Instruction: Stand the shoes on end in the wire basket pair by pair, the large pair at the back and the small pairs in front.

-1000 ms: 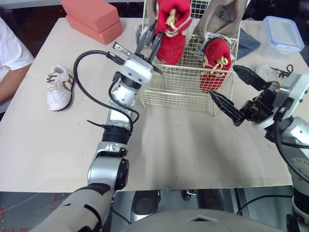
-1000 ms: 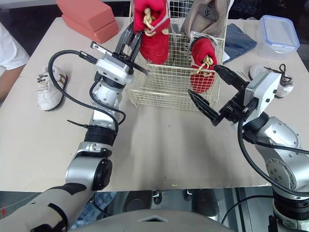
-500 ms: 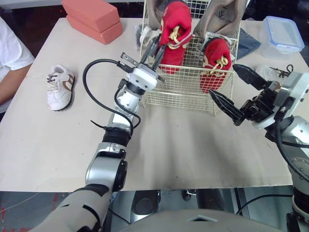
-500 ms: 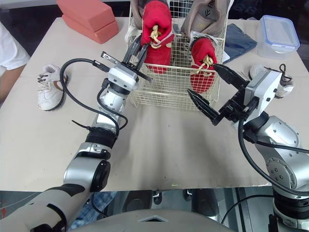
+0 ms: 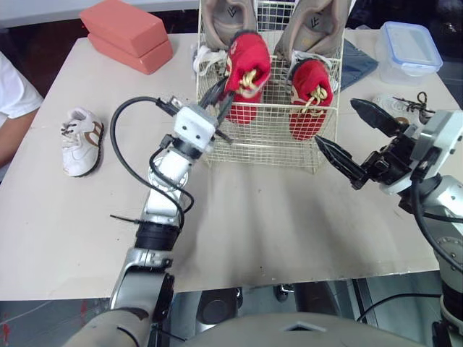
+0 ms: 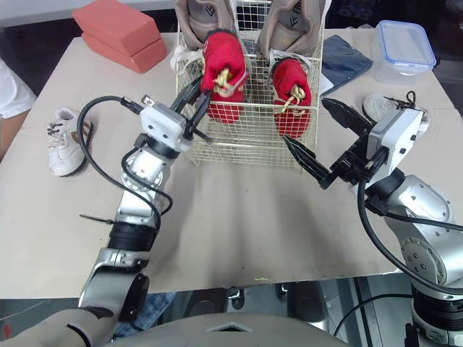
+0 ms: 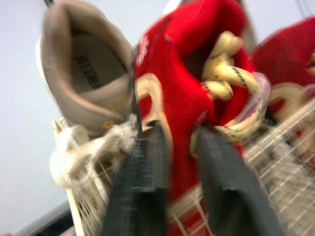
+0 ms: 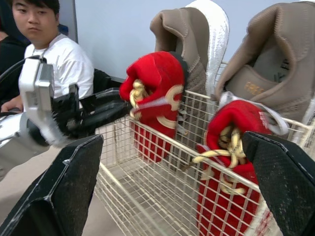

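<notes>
Red shoe [image 5: 246,72] stands on end at the front left of the wire basket [image 5: 260,148], before the large tan pair [image 5: 226,14]. The left hand [image 5: 223,97], arm reaching forward, is opening to let go of its side. Release fully only once the shoe leans steady against the wire. The right hand [image 5: 336,123] hovers by the basket's right front corner, fingers wide apart.

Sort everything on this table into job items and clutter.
Job: wire basket; tan pair; red shoe at left end effector; second red shoe; left white shoe; right white shoe.
Clutter: salmon blocks; lidded plastic tub; blue cloth.
</notes>
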